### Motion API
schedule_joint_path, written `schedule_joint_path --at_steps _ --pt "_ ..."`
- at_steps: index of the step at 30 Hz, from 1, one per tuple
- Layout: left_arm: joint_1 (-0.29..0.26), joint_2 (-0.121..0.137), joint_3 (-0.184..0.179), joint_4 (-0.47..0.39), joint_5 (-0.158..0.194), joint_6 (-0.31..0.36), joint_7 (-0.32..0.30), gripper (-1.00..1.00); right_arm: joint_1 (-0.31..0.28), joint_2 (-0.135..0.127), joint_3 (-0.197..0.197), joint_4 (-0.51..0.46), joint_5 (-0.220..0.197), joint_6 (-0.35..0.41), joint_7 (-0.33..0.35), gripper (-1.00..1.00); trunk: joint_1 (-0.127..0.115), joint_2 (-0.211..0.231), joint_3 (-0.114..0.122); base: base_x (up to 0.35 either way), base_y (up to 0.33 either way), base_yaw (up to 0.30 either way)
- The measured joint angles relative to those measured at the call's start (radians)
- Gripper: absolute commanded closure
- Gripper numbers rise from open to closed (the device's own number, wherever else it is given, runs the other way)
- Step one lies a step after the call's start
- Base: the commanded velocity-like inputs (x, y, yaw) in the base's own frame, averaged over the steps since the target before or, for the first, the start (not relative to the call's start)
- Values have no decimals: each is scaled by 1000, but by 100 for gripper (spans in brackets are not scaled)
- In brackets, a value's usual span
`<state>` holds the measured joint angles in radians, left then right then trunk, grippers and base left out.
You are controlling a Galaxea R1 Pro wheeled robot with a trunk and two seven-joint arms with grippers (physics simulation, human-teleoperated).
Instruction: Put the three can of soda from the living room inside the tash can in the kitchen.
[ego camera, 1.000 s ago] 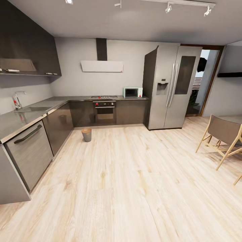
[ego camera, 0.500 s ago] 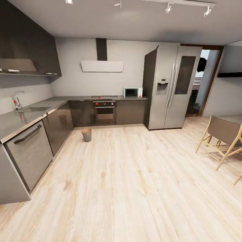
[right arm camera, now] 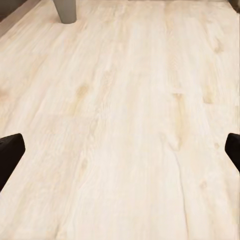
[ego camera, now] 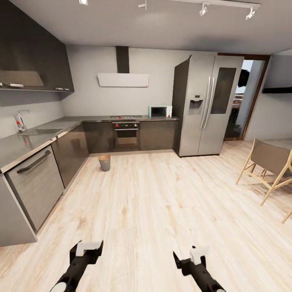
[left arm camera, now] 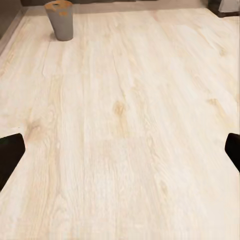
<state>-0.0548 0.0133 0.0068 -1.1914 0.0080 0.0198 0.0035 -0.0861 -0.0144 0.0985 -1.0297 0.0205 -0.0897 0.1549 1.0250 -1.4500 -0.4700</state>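
Observation:
I am in the kitchen. The tash can [ego camera: 104,162], a small grey pail with a tan-brown rim, stands on the wood floor in front of the dark cabinets, near the oven. It also appears far ahead in the left wrist view [left arm camera: 61,20], and its base in the right wrist view [right arm camera: 66,11]. My left gripper [ego camera: 87,248] and right gripper [ego camera: 190,256] hang low over bare floor, well short of the pail. Both are open, fingertips [left arm camera: 10,155] [right arm camera: 10,155] wide apart with nothing between them. The cans of soda are out of view.
Dark counter with a sink [ego camera: 40,132] and a dishwasher front [ego camera: 36,182] runs along the left. The steel fridge [ego camera: 207,105] stands at the back right, with a doorway beside it. Wooden chairs [ego camera: 269,166] stand at the right. Open wood floor [ego camera: 162,202] lies ahead.
Both arms have come up into the bottom of the head view, grippers open. The kitchen and the pail look the same as before.

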Motion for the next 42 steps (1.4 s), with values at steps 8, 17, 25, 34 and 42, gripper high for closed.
schedule_joint_path --at_steps 8,17,25,34,42 --pt "67 0 -1 -40 -8 -117 -5 -100 88 -68 -35 -94 -8 -65 2 -100 0 0 0 16 0 0" --pt "120 0 -2 -7 -11 -171 -5 -100 119 -82 -161 -114 -8 -124 8 -100 0 0 0 109 0 0" --pt "125 -1 -2 56 -4 -182 -5 -100 122 -78 -195 -115 -6 -128 1 -100 0 0 0 209 0 0" --pt "125 -1 -3 103 -10 -200 -2 -100 123 -72 -198 -107 -6 -128 -4 -100 0 0 0 317 42 0" --pt "125 -1 -5 105 -12 -201 -2 -100 123 -72 -194 -103 -5 -128 -5 -100 0 0 0 325 89 0"
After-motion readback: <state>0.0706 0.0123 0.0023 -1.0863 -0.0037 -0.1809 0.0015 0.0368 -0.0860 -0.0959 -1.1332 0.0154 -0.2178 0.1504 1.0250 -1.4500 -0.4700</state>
